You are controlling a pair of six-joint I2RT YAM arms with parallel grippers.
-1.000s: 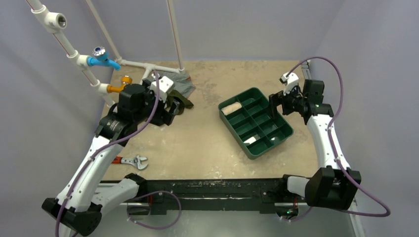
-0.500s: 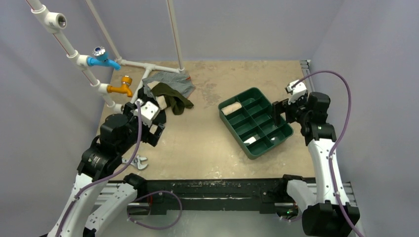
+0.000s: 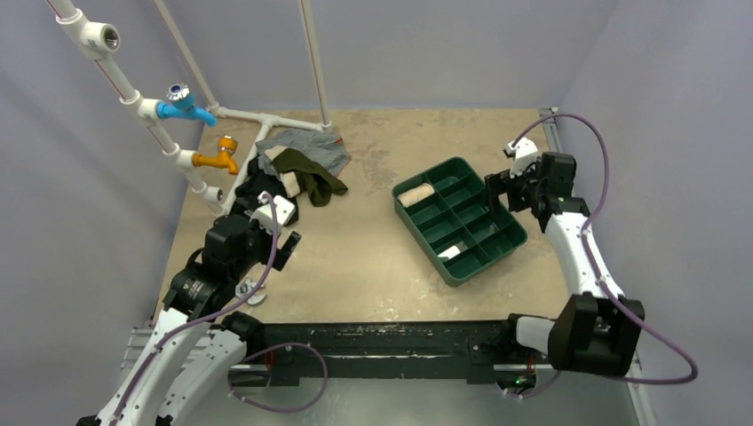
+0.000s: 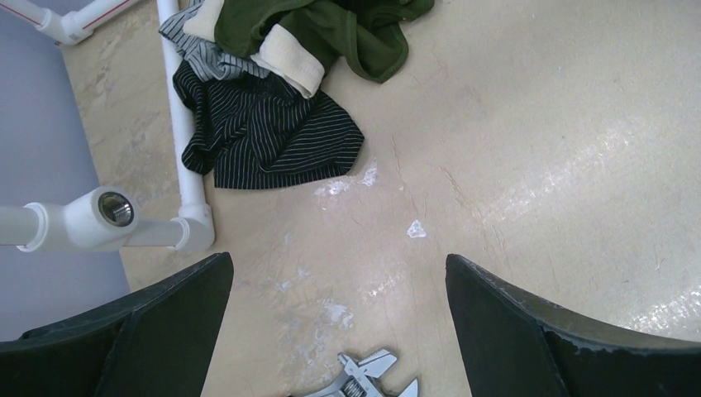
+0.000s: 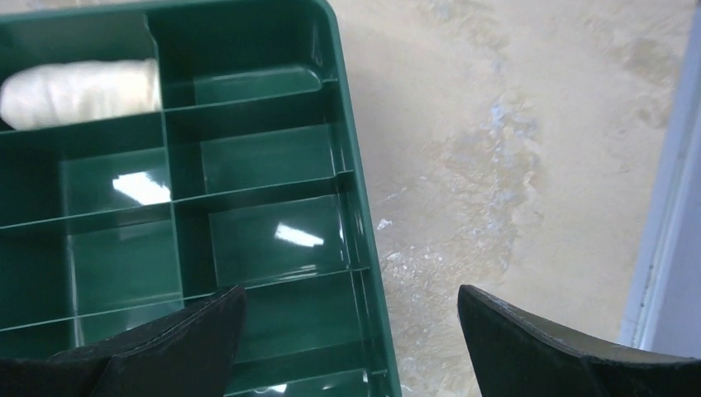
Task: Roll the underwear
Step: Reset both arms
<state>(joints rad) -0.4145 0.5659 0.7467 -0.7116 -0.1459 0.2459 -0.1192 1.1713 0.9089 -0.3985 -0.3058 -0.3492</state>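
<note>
The underwear (image 4: 291, 68) is an olive-green piece with pale beige bands, lying in a pile with a dark striped garment (image 4: 264, 132) at the back left; in the top view the underwear (image 3: 289, 184) shows beside the pipes. My left gripper (image 4: 339, 265) hangs open over bare table nearer than the pile, holding nothing; from above the left gripper (image 3: 282, 247) is near the left edge. My right gripper (image 5: 351, 291) is open and empty over the right rim of the green tray (image 5: 360, 215), and in the top view the right gripper (image 3: 494, 192) is at the tray's right side.
A pale rolled cloth (image 5: 83, 91) lies in a back compartment of the green tray (image 3: 511, 250). A wrench (image 4: 372, 382) lies under my left gripper. White pipes (image 4: 180, 124) with a blue tap (image 3: 182, 99) and an orange tap (image 3: 217, 153) run along the back left.
My left arm has drawn back from the clothes pile toward the near left, open and empty, uncovering the garments. My right gripper swung out a little and came back to the tray's right side.
</note>
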